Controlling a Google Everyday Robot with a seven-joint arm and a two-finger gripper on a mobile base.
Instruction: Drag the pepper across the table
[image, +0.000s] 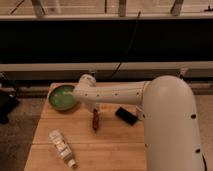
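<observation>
In the camera view, a light wooden surface (115, 145) made of plank strips fills the lower middle of the scene, with a dark window wall behind its far edge. A thick white arm (125, 92) reaches in from the right, over the far half of the surface, and bends down at a rounded joint near the far left part. The hand (94, 111) hangs below that joint, right over the top end of the pepper (95, 121); it seems to be touching or pinching that end, but the arm hides the spot, so whether it is clenched or released I cannot tell.

The pepper is a small dark red-brown thing roughly in the middle of the surface, its length running from the far edge towards the near edge.

A green bowl (61, 97) sits at the far left corner, partly covered by the arm's joint. A flat black phone (127, 115) lies just right of the pepper, close to the arm's big white body. A white bottle (62, 147) lies on its side near the near left corner, tilted, with its cap end pointing towards the near edge.
</observation>
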